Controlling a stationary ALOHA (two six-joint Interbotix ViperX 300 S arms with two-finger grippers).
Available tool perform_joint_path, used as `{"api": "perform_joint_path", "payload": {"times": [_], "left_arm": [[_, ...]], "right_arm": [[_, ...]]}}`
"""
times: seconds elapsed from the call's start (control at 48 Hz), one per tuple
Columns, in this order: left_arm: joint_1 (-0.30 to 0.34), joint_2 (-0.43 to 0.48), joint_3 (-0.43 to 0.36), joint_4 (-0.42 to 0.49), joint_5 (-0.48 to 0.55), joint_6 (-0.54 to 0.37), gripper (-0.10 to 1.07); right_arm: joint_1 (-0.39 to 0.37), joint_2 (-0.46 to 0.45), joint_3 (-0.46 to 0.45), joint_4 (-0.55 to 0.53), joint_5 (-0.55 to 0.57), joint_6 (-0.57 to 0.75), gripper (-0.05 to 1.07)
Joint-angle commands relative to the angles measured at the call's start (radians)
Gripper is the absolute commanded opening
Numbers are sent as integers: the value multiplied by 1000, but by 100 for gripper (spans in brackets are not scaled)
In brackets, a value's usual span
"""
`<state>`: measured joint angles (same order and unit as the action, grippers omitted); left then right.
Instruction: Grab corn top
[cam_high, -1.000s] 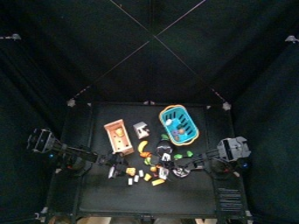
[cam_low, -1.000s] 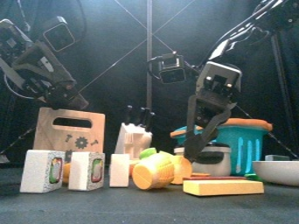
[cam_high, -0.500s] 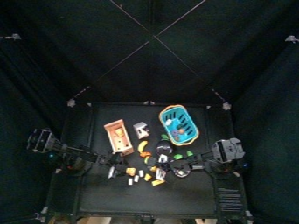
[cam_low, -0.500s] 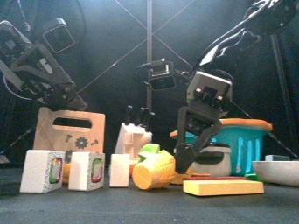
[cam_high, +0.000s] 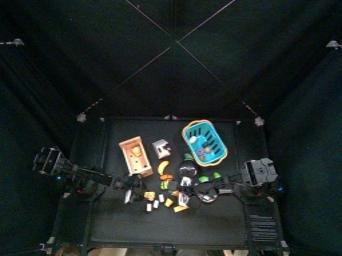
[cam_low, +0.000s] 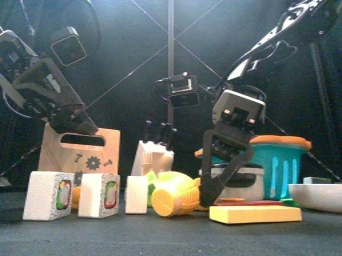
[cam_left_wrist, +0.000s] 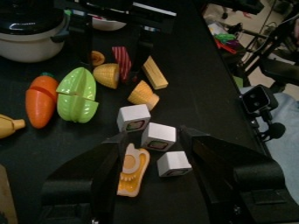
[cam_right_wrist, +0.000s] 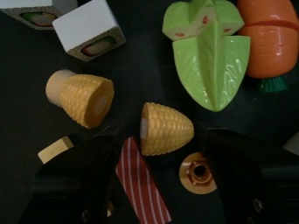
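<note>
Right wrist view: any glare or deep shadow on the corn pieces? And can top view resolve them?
Right wrist view: evenly lit, no glare; corn top and the other corn piece read clearly, the right gripper jaws dark at the bottom edge. Top view: the table is small amid black curtains; items are colour specks, corn not separable.

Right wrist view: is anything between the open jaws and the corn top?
Yes: a bacon strip lies between the open right gripper jaws, right up against the corn top.
</note>
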<state>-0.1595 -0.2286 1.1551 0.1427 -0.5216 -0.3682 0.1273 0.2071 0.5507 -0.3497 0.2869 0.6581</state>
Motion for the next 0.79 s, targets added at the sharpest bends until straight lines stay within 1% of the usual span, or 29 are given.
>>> {"api": "perform_joint_path", "payload": {"times": [0.0,0.208,0.771], "left_arm": [[3,3,-9,-2,-6,2,87],[3,3,-11,-2,-8,2,87],[3,3,-12,-2,-6,0,87]], "right_arm": [[-12,-18,-15,-3,-12,-2,95],[-31,-17,-12,-9,-23,-2,94],[-32,-9,-12,-20,-26,-3,94]]}}
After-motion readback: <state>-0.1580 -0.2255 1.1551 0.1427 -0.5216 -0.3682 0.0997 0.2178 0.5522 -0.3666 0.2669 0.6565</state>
